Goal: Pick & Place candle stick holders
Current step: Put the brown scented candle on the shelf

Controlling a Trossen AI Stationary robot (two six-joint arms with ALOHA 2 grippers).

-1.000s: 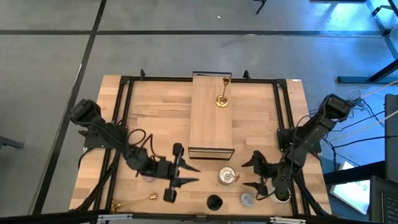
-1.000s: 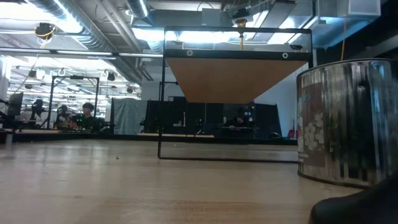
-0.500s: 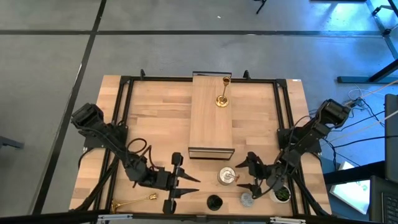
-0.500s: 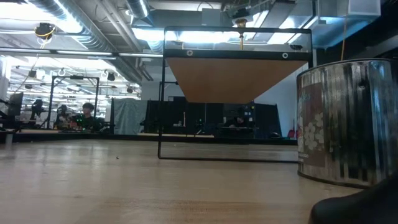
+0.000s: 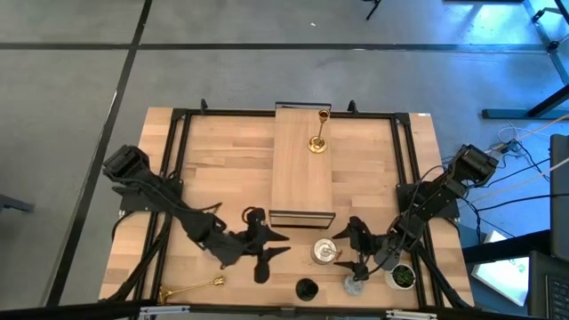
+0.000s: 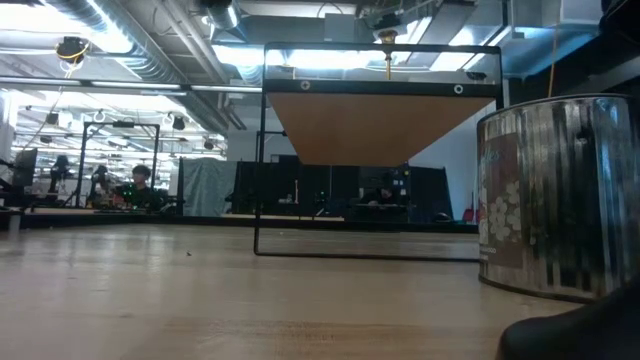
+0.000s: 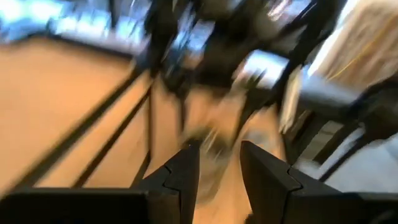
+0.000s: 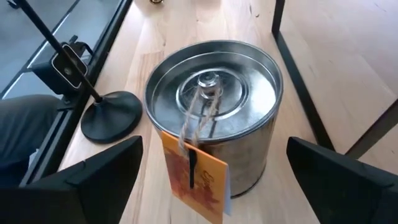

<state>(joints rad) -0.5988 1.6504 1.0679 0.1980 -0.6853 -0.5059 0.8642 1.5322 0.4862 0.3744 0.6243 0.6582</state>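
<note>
The silver tin holder (image 5: 324,252) with an orange tag stands near the table's front; it fills the right wrist view (image 8: 211,118). My right gripper (image 5: 353,246) is wide open just to its right, one finger on either side, apart from it. My left gripper (image 5: 277,244) hovers open and empty left of the tin. The black holder (image 5: 306,289) and the grey-blue one (image 5: 354,284) stand at the near edge. The tall gold holder (image 5: 316,142) stands on the wood block (image 5: 300,169). The other gold holder (image 5: 191,287) lies on its side at the near left. The lilac-pink one is hidden.
A white pot with a green plant (image 5: 403,276) stands at the near right, by my right arm. A black frame (image 5: 178,160) runs along the table's sides. The wood block is raised on a black stand (image 6: 380,125). People sit in the room behind the table (image 6: 140,185).
My left gripper has come down, with little move sideways, turning about its wrist; it is in motion. My right gripper has gone a little left toward the tin, staying wide open, and its arm has uncovered the plant pot.
</note>
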